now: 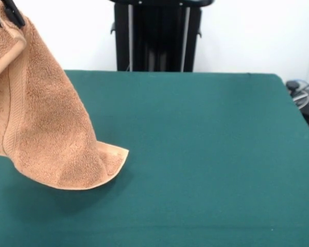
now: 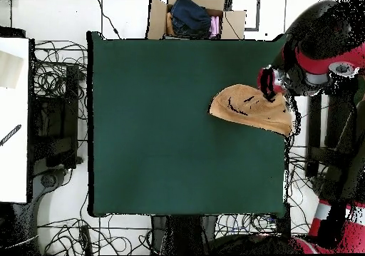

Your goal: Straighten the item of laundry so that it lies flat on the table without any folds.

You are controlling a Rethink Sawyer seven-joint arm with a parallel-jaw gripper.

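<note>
The item of laundry [image 1: 41, 118], an orange-tan terry towel, hangs bunched from its top at the far left of the front view. Its lower corner hangs above the dark green table [image 1: 206, 154], and a woven band runs down its left side. My gripper [image 1: 5, 13] shows only as black fingertips at the top left corner, shut on the towel's upper edge. In the overhead view the item of laundry [image 2: 249, 109] sits over the table [image 2: 171, 139] near its right edge. The gripper [image 2: 269, 85] is above its upper right part, at the end of the red and black arm.
A cardboard box of clothes [image 2: 192, 16] stands past the table's top edge in the overhead view. Cables cover the floor around the table. A white bench [image 2: 14, 118] stands at the left. Wires and gear [image 1: 301, 95] lie beside the table's right corner in the front view.
</note>
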